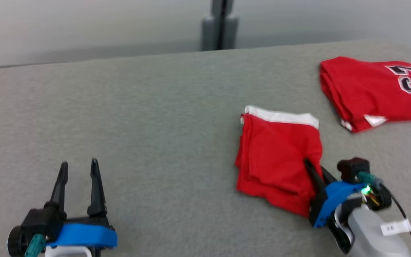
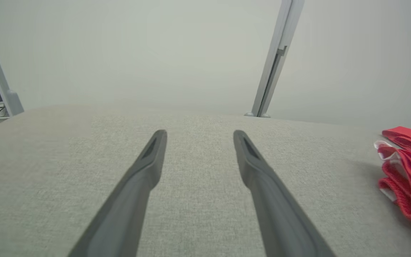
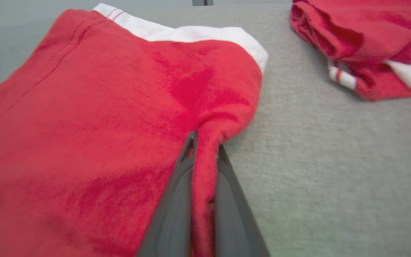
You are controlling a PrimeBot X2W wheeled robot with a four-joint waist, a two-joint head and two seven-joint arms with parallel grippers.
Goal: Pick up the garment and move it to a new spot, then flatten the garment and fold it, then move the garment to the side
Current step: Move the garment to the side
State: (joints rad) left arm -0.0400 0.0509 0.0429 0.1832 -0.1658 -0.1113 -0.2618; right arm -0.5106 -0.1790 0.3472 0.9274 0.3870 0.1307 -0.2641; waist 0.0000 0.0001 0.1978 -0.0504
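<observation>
Folded red shorts (image 1: 273,157) lie just right of the counter's (image 1: 137,125) middle, the right end effector (image 3: 205,144) pinching a ridge of cloth at their right side; the left end effector (image 1: 79,166) gapes empty. Light, limp fabric: layers will likely slide apart unless pinched together.

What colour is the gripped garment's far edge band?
White band on red garment; right wrist view shows it best.

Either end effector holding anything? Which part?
Right end effector pinches the folded red garment by a bunched ridge at its right edge. Left end effector is open, holding nothing.
</observation>
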